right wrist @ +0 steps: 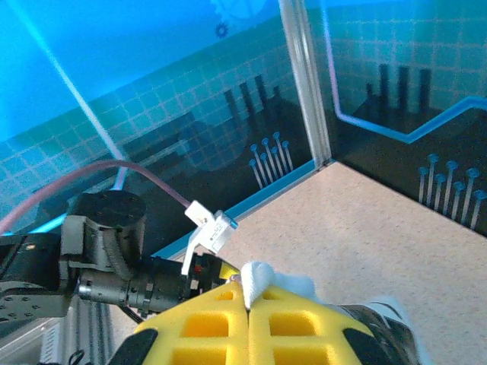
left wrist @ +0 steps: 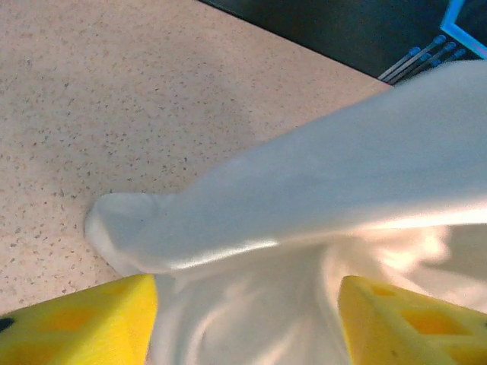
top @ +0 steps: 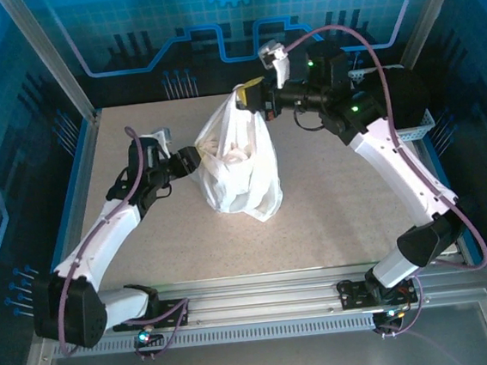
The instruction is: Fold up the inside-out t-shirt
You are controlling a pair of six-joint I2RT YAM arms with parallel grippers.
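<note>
White inside-out t-shirt (top: 237, 161) hangs bunched over the table (top: 340, 199) from the clamped right tool (top: 251, 95) at 12 o'clock; left tool (top: 191, 160), gaping around it at 9 o'clock, risks pinching several layers together.

A white t-shirt (top: 238, 166), pinched at its top in the closed right gripper (top: 251, 95), is hung directly ahead of the left gripper (top: 195, 159), whose spread fingers are flanked by cloth. Free passage is offered over bare table (top: 341, 208) beside and behind both grippers. The back wall (top: 126, 38) is seen close beyond the right gripper.
</note>
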